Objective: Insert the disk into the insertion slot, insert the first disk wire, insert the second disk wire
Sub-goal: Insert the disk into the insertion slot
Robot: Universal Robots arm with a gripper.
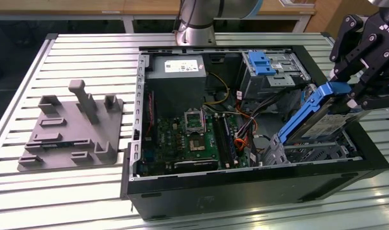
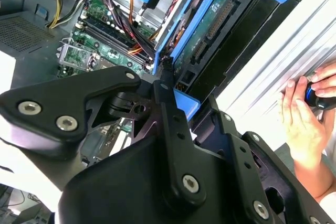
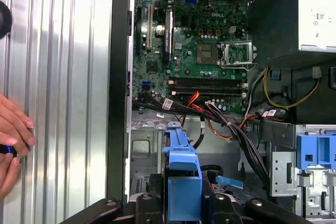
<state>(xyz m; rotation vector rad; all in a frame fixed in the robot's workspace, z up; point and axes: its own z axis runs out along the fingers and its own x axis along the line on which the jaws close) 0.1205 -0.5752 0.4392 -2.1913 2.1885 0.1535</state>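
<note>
The disk (image 1: pixel 317 120), a silver-grey drive in a bright blue carrier, hangs steeply tilted over the near right corner of the open computer case. My black gripper (image 1: pixel 349 96) is shut on its upper end. Its lower end dips toward the insertion slot (image 1: pixel 312 152), a perforated silver cage just below it. In the first wrist view the blue carrier (image 3: pixel 181 179) sits between my fingers, above the cage's metal (image 3: pixel 144 148). The second wrist view has the disk's underside (image 2: pixel 210 30). Black and orange cables (image 1: pixel 245 130) lie beside the cage; I cannot tell which are the disk wires.
A blue-latched metal bay (image 1: pixel 269 67) stands at the case's far right, with the motherboard (image 1: pixel 194 139) in the middle. A grey fixture plate (image 1: pixel 73 129) lies on the slatted table at the exterior view's left. A person's hand (image 2: pixel 304 116) rests on the table outside the case wall.
</note>
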